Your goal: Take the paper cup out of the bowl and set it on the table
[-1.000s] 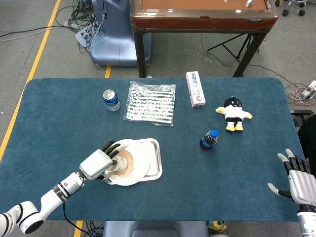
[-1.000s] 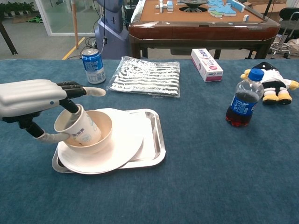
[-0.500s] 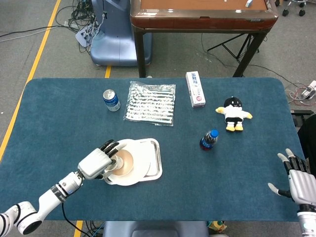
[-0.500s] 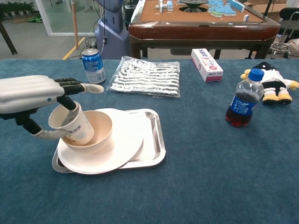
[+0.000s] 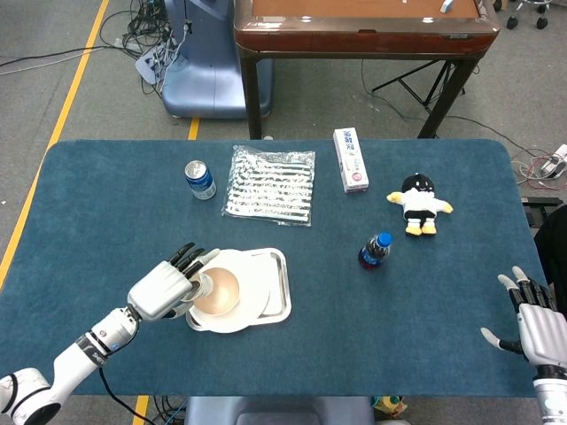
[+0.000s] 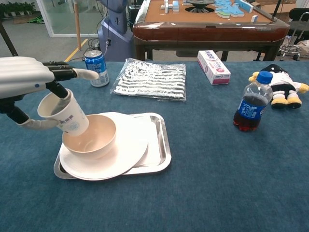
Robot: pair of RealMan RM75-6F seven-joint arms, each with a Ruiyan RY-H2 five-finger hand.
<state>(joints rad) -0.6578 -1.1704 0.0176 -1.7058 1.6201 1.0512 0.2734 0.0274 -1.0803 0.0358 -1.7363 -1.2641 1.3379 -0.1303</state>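
Paper cup [image 6: 62, 113] is up in your left hand [image 6: 23, 79], fingers [image 6: 72, 73] clasped around it, tilted, its base by the bowl [image 6: 91, 137] rim's left edge. So the lift looks nearly done; what's left is carrying it over bare worktop [image 6: 217, 183] and setting it upright. Your right hand [image 5: 539, 328] idles, fingers spread, holding nothing.

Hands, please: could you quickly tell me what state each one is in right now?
Left hand: holding the cup, lifted over the bowl's rim.
Right hand: open, holding nothing.
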